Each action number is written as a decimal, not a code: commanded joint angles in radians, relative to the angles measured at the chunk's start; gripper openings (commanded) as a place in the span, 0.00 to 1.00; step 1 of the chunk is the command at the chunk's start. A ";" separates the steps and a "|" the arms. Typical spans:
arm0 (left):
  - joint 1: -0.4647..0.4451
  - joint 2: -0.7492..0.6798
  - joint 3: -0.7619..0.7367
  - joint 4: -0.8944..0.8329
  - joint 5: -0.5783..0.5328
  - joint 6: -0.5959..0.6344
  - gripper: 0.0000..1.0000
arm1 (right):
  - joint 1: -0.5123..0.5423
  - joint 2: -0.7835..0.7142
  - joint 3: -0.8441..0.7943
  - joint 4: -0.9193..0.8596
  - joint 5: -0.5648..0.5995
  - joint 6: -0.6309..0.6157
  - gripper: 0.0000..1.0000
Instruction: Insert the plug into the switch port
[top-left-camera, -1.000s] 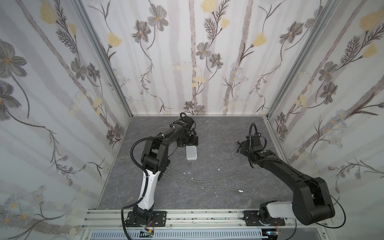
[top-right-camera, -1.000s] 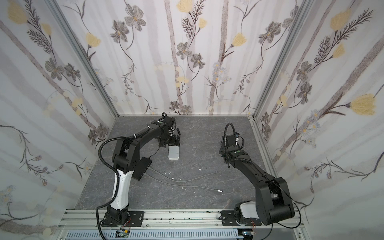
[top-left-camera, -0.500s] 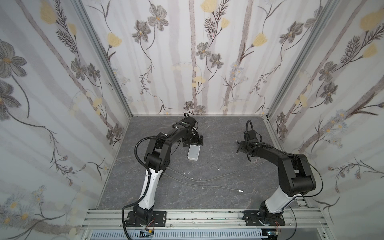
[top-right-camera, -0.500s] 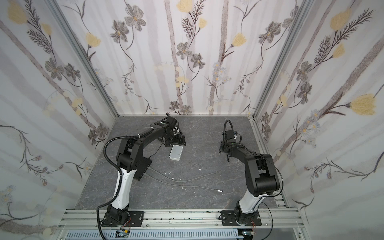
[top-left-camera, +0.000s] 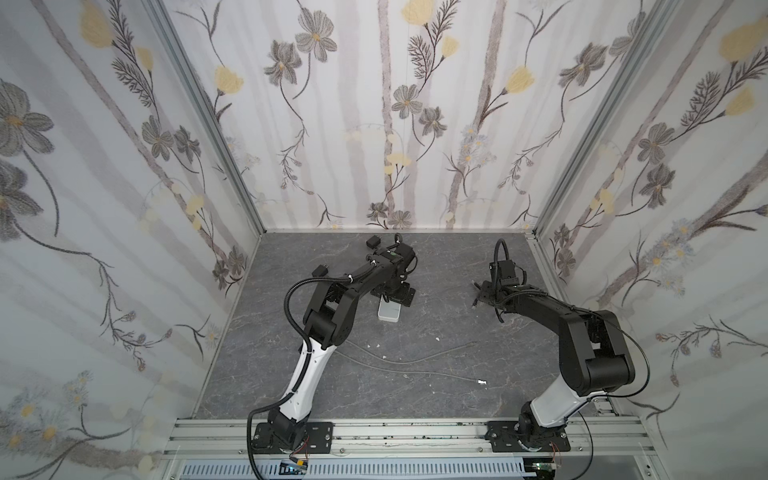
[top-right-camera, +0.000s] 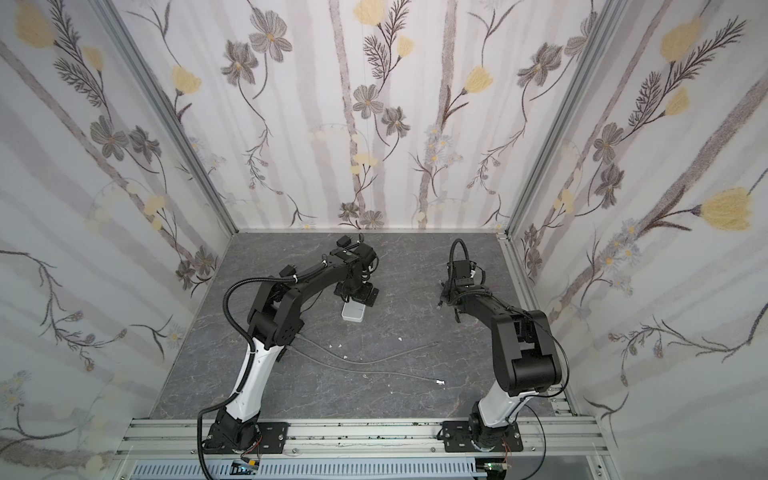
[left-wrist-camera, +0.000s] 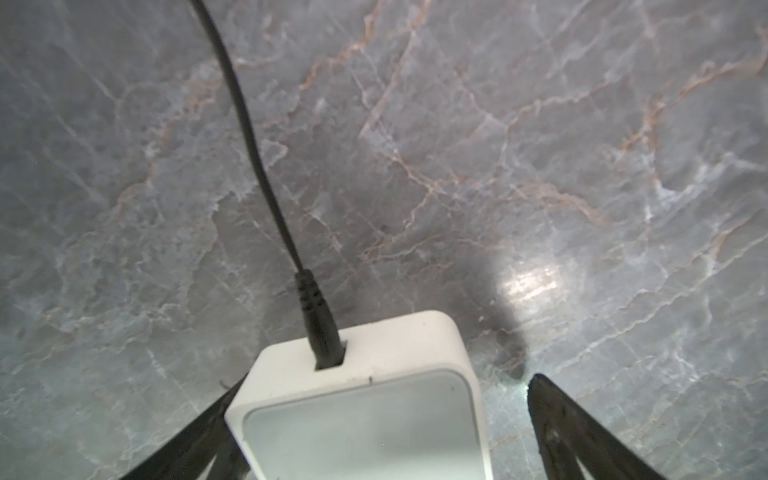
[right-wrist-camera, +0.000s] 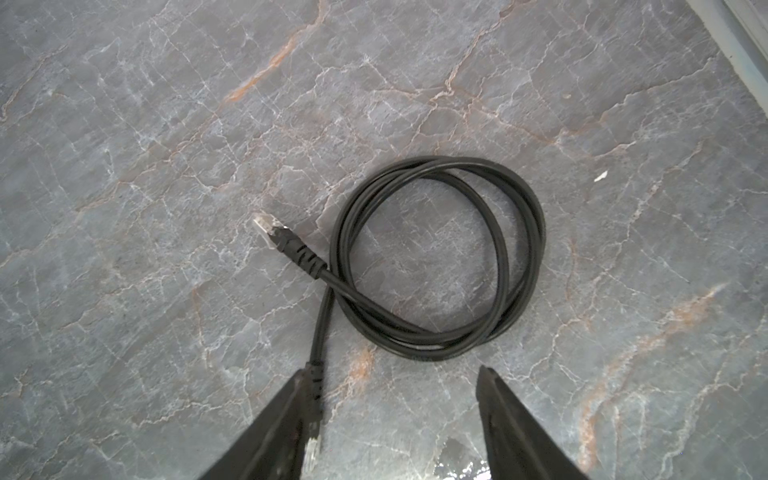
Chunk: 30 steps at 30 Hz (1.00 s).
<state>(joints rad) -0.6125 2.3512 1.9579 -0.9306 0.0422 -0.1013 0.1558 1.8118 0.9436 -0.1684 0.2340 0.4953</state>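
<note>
The right gripper (right-wrist-camera: 392, 372) is now spread wider, so the clear plug (right-wrist-camera: 262, 222) on the black coiled cable (right-wrist-camera: 436, 164) is left unheld mid-frame and must be grabbed. The white square switch box (left-wrist-camera: 361, 428) is flanked by the wide left gripper (left-wrist-camera: 386, 380)

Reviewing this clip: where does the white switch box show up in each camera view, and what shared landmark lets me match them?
In a top view: the white switch lies on the table left of centre, under the left gripper.
In a top view: same spot, left of centre.
Left wrist: close to the camera, between the fingers.
Right wrist: not in it.
Shared landmark: the left gripper's open fingers straddling the switch.
</note>
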 joint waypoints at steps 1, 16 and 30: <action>-0.008 0.005 0.007 -0.036 -0.057 0.048 0.96 | 0.000 -0.013 0.000 0.025 0.022 -0.012 0.64; -0.027 -0.037 -0.037 -0.054 -0.044 0.244 0.79 | -0.001 -0.031 -0.006 0.023 0.072 -0.025 0.60; -0.029 -0.109 -0.094 -0.005 -0.041 0.302 0.99 | -0.001 0.035 0.017 0.025 -0.057 0.013 0.52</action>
<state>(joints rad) -0.6407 2.2665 1.8526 -0.9440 -0.0036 0.2092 0.1558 1.8301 0.9482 -0.1684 0.2253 0.4763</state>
